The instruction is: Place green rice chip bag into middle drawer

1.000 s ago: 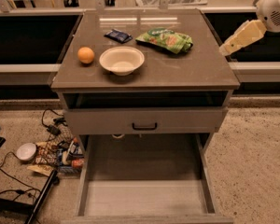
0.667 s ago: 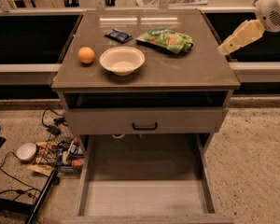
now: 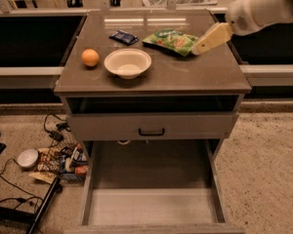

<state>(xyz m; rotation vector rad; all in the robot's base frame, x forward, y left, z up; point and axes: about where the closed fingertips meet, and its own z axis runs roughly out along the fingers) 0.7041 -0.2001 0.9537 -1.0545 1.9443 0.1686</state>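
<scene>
- On the far right of the grey-brown wooden cabinet top (image 3: 161, 79): the glossy green rice chip bag (image 3: 172, 39), lying flat, not yet lifted.
- Just right of that bag: your cream-coloured gripper (image 3: 200, 47), tip overlapping the bag's right edge in view. You cannot tell how high it is, or whether it is wide, narrow or gripping.
- Low and near: the wide grey middle drawer (image 3: 151, 206), pulled fully out, with its pale floor showing nothing on it.
- Above it: a shut grey drawer front with a small black handle (image 3: 151, 126).
- Also on top: a white bowl (image 3: 128, 62), an orange fruit (image 3: 90, 57) and a small dark blue packet (image 3: 123, 37).
- Done, by your reading: drawer opened. Left: grasp, carry, drop in.
</scene>
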